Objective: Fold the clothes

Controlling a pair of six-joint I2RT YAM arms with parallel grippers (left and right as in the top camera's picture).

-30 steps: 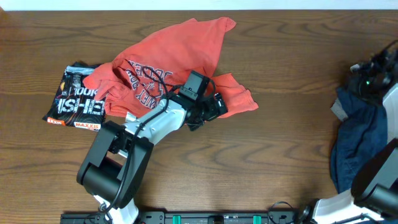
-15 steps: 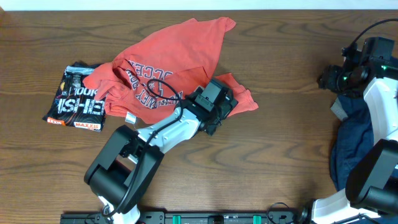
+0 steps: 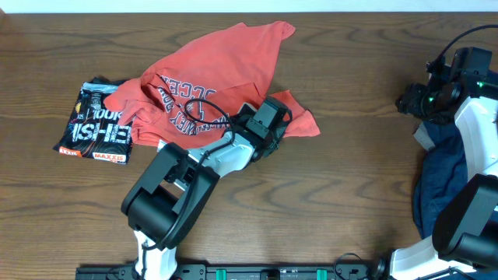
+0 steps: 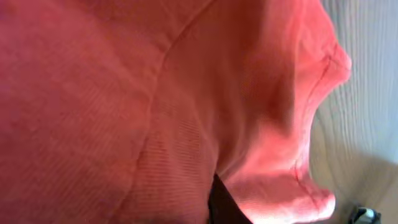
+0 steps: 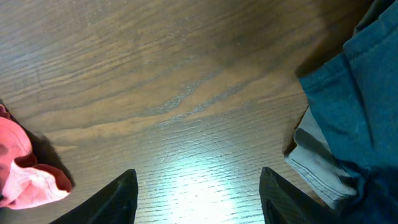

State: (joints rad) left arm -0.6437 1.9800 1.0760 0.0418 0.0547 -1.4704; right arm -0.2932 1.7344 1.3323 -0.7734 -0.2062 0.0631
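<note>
While a black printed T-shirt (image 3: 93,124) looked folded at left, the crumpled coral-red cloth T-shirt (image 3: 226,70) lay unfolded on the worktop (image 3: 350,194); left fingers (image 4: 227,205) buried in it, grip untellable; right fingers (image 5: 112,199) spread, empty.

Brown wood-grain table (image 3: 350,179); black rail (image 3: 272,273), perhaps mount.

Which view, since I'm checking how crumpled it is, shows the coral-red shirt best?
Overhead: most of the coral-red shirt shows, lettering included. Left wrist sees only close-up red cloth and a hem; right wrist just a corner.
</note>
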